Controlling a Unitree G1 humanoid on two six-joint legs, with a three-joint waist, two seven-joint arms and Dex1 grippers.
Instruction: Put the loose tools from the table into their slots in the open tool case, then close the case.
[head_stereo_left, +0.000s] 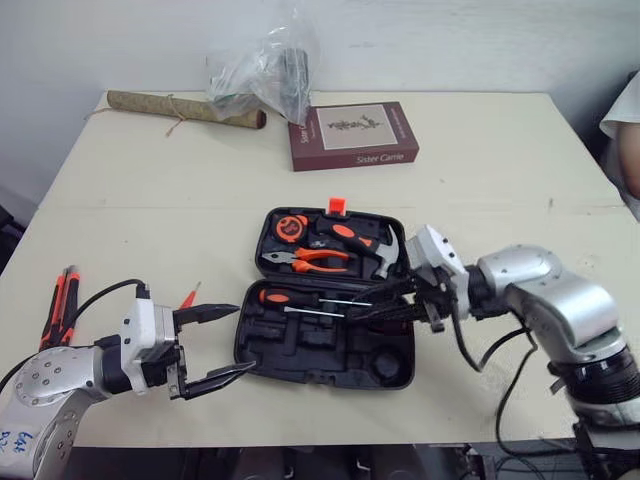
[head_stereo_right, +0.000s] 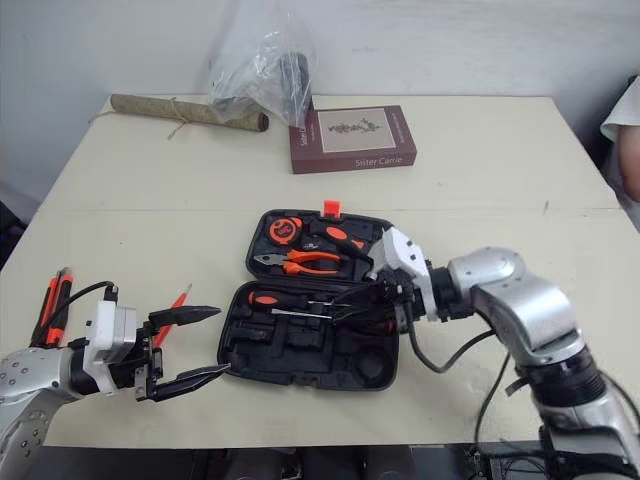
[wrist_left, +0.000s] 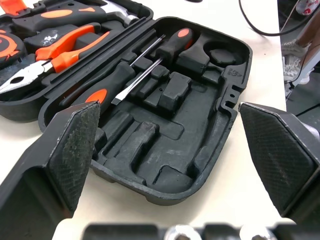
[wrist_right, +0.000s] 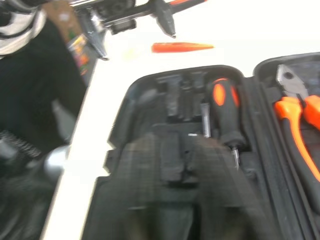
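Observation:
The black tool case (head_stereo_left: 400, 372) lies open mid-table. Its far half holds a tape measure (head_stereo_left: 291, 228), orange pliers (head_stereo_left: 318, 262) and a hammer (head_stereo_left: 386, 252). The near half holds two screwdrivers (head_stereo_left: 300, 298), and several of its moulded slots are bare. My left gripper (head_stereo_left: 242, 340) stands wide open just off the case's left edge, with nothing between its fingers (wrist_left: 75, 145). My right gripper (head_stereo_left: 355, 310) reaches in from the right over the near half, narrowly open and holding nothing. A small orange tool (head_stereo_left: 188, 297) lies beside the left gripper. Orange-and-black tools (head_stereo_left: 58, 305) lie at the table's left edge.
A maroon book (head_stereo_left: 352, 135), a clear plastic bag (head_stereo_left: 265, 70) and a rolled tube (head_stereo_left: 185, 108) sit at the back of the table. A person's sleeve (head_stereo_left: 625, 120) shows at the right edge. Cables hang from my right arm beside the case.

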